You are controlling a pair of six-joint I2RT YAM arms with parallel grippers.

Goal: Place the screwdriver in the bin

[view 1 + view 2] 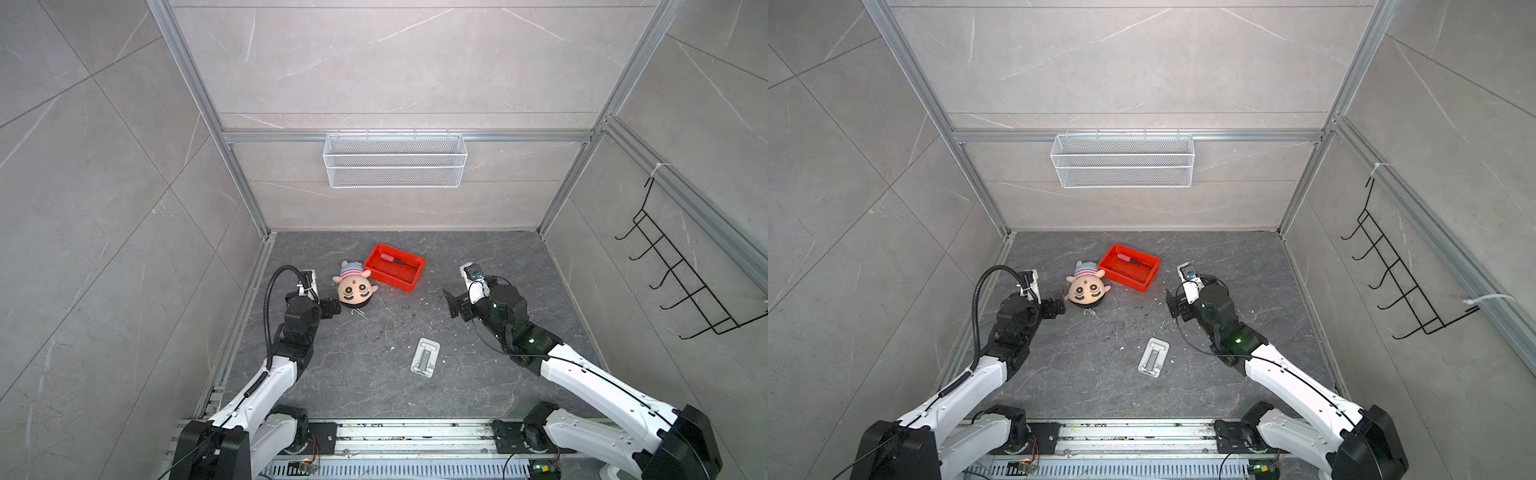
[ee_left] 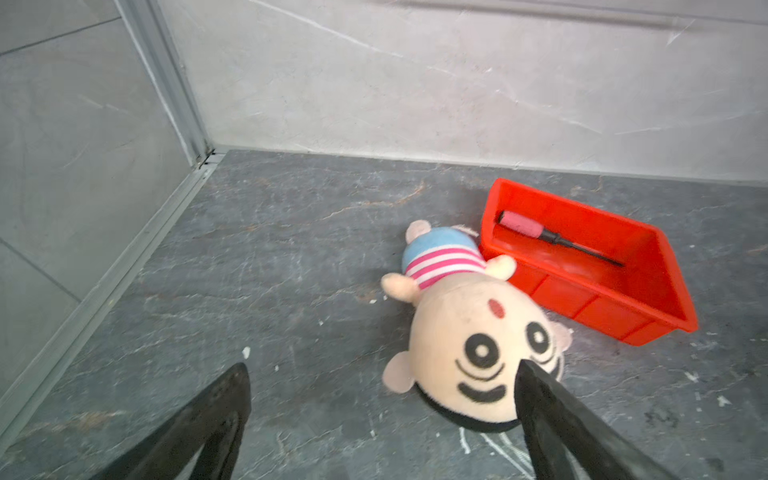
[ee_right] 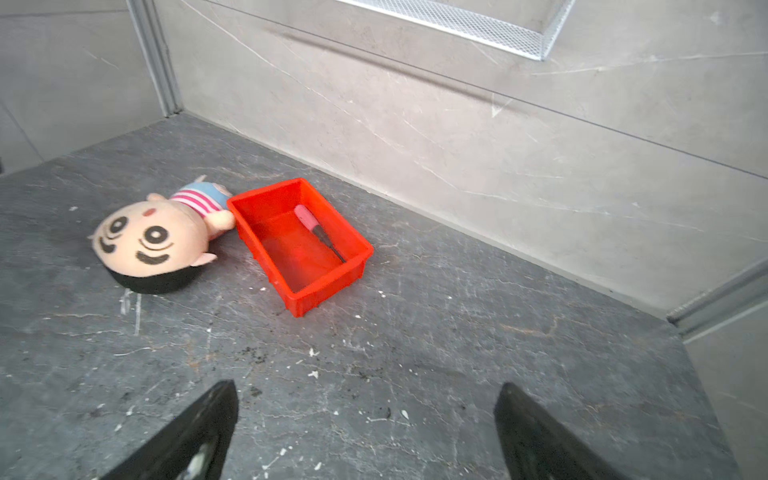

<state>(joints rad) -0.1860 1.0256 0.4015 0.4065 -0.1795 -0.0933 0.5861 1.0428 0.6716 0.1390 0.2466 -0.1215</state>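
The screwdriver (image 1: 392,258) (image 1: 1128,258), with a red handle and a thin black shaft, lies inside the red bin (image 1: 390,286) (image 1: 1125,283) at the back of the floor. Nothing holds it. The left wrist view shows the screwdriver (image 2: 552,238) on the floor of the bin (image 2: 582,309); so does the right wrist view, screwdriver (image 3: 316,226) in bin (image 3: 320,297). My left gripper (image 1: 332,307) (image 2: 382,368) stands open and empty just left of the plush toy. My right gripper (image 1: 451,305) (image 3: 366,385) is open and empty, to the right of the bin and nearer the front.
A plush toy (image 1: 355,289) (image 2: 469,332) lies against the bin's left end. A small metal plate (image 1: 424,357) rests on the floor nearer the front. A white wire-mesh basket (image 1: 395,160) hangs on the back wall, a black hook rack (image 1: 673,282) on the right wall.
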